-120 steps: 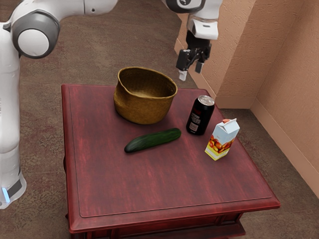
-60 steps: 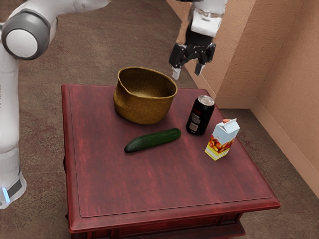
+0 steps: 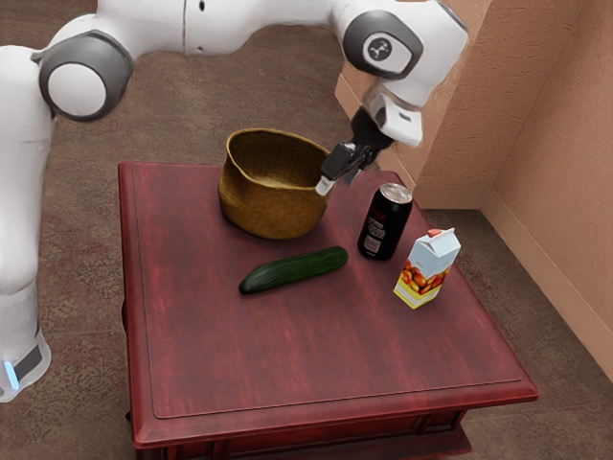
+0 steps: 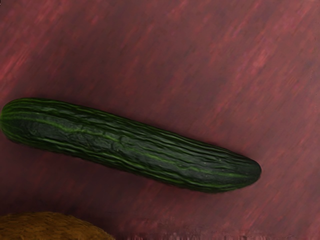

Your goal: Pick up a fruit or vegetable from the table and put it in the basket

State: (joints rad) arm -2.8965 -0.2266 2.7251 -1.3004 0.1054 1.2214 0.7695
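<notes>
My gripper [image 3: 338,180] is open above the table's far side, between the basket's rim and the black can, tilted, with nothing between its fingers. Lower down and towards the exterior view's left, the dark green cucumber [image 3: 294,270] lies on its side on the red table [image 3: 316,355], apart from the gripper. The wrist view has the whole cucumber [image 4: 130,145] across it, lying on the tabletop. The brass-coloured basket [image 3: 273,209] stands upright beside it; part of the basket [image 4: 47,227] shows in the wrist view.
A black can [image 3: 385,222] stands close to the gripper, on the exterior view's right of the basket. On the exterior view's right of the can is an upright juice carton [image 3: 427,269] near the table's edge. A wall [image 3: 560,182] rises at the exterior view's right.
My hand has come down and tilted, turning its fingers towards the exterior view's lower left, closer to the basket's rim. Cucumber, basket, can and carton have stayed where they were.
</notes>
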